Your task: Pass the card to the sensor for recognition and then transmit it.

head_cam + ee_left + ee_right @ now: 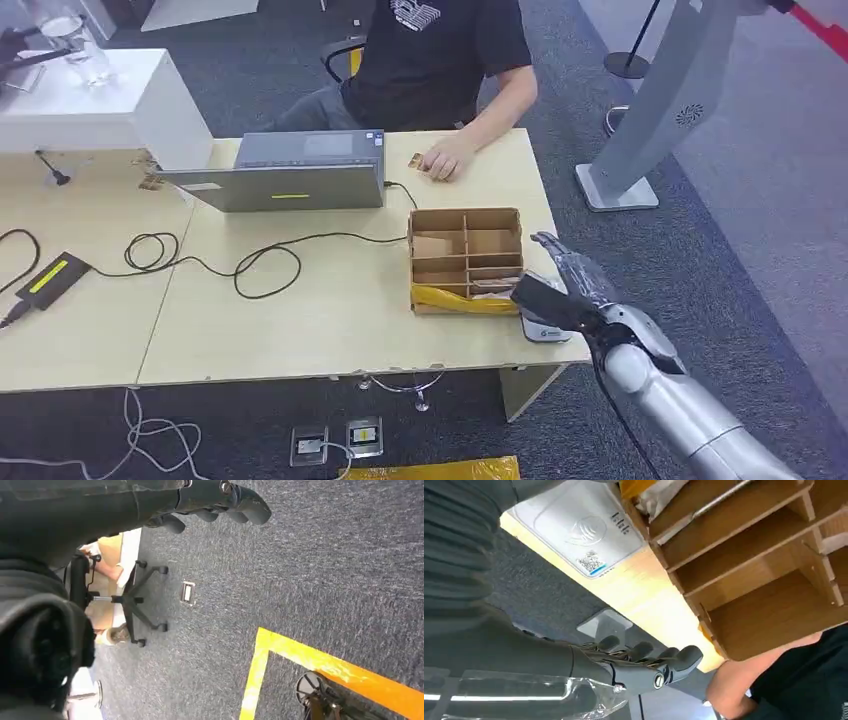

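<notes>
The right hand (575, 285) hovers over the table's (330, 300) near right corner, just right of the box (466, 260) and above the sensor (540, 322). Its fingers (659, 667) are stretched out nearly straight and close together, holding nothing. In the right wrist view the sensor (579, 530) is a flat white pad with a wave mark and a small code, lying on the table edge right beside the box (764, 570).

The box is brown card with several compartments; something yellow (460, 298) lies along its near side.

The card (416, 161) lies on the far side of the table, just left of a person's hand (445, 160); whether that hand touches it I cannot tell. The person (440, 50) sits behind the table in a black shirt.

A laptop (285, 175) stands left of the card, with a black cable (260, 262) looping across the table towards a small black device (50, 277) at the left.

The left hand (220, 502) hangs over grey carpet (325, 570), its fingers stretched out nearly straight with nothing in them. A yellow floor line (320, 665) and a chair base (137, 602) are near it.
</notes>
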Robot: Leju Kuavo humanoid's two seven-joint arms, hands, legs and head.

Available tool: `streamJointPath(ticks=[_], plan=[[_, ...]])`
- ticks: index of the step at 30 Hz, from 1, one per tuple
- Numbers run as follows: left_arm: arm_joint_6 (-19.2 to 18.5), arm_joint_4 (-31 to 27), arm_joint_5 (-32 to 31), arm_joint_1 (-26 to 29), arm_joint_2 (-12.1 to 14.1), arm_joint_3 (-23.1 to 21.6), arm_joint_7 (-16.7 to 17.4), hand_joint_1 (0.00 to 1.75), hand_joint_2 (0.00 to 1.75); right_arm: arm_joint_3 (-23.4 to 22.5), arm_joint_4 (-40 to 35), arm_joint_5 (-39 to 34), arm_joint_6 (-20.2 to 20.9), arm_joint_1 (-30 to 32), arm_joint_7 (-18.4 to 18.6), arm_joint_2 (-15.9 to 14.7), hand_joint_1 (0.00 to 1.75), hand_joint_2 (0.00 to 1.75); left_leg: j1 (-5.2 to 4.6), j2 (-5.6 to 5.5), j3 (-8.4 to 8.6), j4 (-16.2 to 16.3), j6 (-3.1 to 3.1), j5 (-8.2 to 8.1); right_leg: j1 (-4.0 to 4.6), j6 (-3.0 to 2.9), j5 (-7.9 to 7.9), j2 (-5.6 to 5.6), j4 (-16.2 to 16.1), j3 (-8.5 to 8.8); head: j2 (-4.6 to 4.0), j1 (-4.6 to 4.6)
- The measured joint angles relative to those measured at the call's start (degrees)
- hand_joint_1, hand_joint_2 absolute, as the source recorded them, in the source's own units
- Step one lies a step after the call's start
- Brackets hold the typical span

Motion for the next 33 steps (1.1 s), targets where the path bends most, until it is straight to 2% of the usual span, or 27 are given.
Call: streamJointPath(ticks=[6, 17, 23, 32, 33], plan=[[-0.5, 0.0, -0.6, -0.1, 0.0, 0.0, 0.0, 0.00, 0.00, 0.5, -4.1, 9.3, -0.6, 1.6, 0.2, -0.1, 0.00, 1.75, 0.00, 0.01, 0.00, 0.0, 0.00, 0.00, 0.00, 0.00, 0.00, 0.00, 0.0, 0.00, 0.00, 0.00], [-0.5, 0.0, -0.6, -0.1, 0.1, 0.0, 0.0, 0.00, 0.00, 1.5, -6.9, 13.4, -1.0, 2.4, 0.5, 0.0, 0.00, 1.75, 0.00, 0.00, 0.00, 0.0, 0.00, 0.00, 0.00, 0.00, 0.00, 0.00, 0.0, 0.00, 0.00, 0.00], [-0.4, 0.0, -0.6, -0.2, 0.0, 0.0, 0.2, 0.00, 0.00, 2.1, -6.9, 22.7, -3.4, 2.8, 0.6, 1.1, 0.00, 1.75, 0.01, 0.01, -0.01, 0.0, -0.01, 0.00, 0.01, -0.01, 0.00, 0.00, 0.0, 0.00, 0.00, 0.00], [-0.4, 0.0, -0.6, -0.2, 0.0, 0.0, 0.3, 0.00, 0.00, 2.1, -6.9, 23.7, -3.6, 2.8, 0.7, 1.3, 0.00, 1.75, 0.01, 0.00, -0.01, 0.0, -0.01, 0.00, 0.01, -0.01, -0.01, 0.00, 0.0, 0.00, 0.00, 0.00], [-0.5, 0.0, -0.7, -0.2, 0.0, 0.0, 0.5, 0.00, 0.00, 2.2, -6.9, 28.0, -3.7, 2.9, 1.4, 1.9, 0.00, 1.75, 0.01, -0.01, -0.01, 0.0, -0.01, 0.00, 0.01, -0.02, -0.01, -0.01, 0.0, 0.00, 0.00, 0.00]])
